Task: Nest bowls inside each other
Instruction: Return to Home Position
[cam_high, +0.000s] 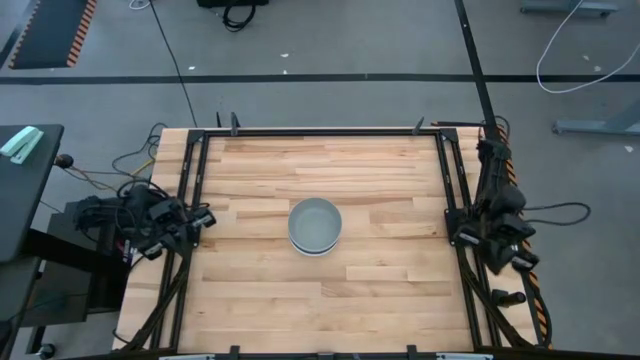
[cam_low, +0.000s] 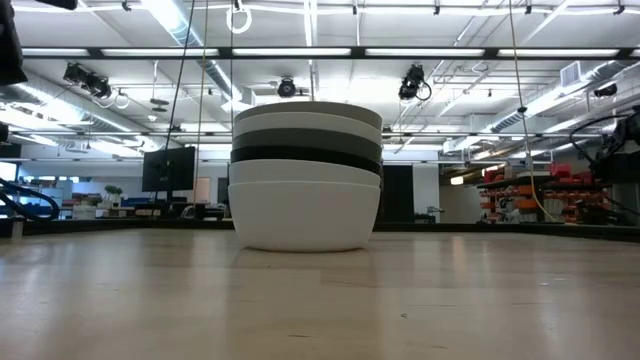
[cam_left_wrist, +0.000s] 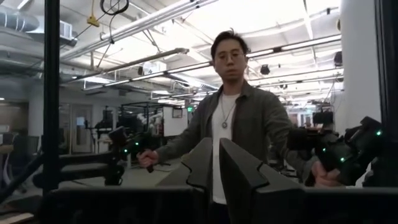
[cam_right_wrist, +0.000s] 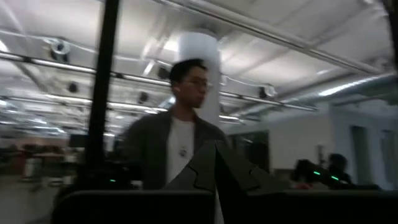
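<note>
High view: bowls (cam_high: 315, 226) between both tools (cam_high: 205, 216) (cam_high: 462, 238)

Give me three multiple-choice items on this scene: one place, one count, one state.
1. Where is the stack? A) middle of the table B) left edge C) right corner
2. How many bowls does it hold? A) three B) six C) nine
3. The arms are A) lifting a bowl B) parked at the table's sides C) above the stack

1 A: the high view shows it centred.
2 B: the low view shows six bands.
3 B: the left arm and right arm sit at opposite edges.
</note>
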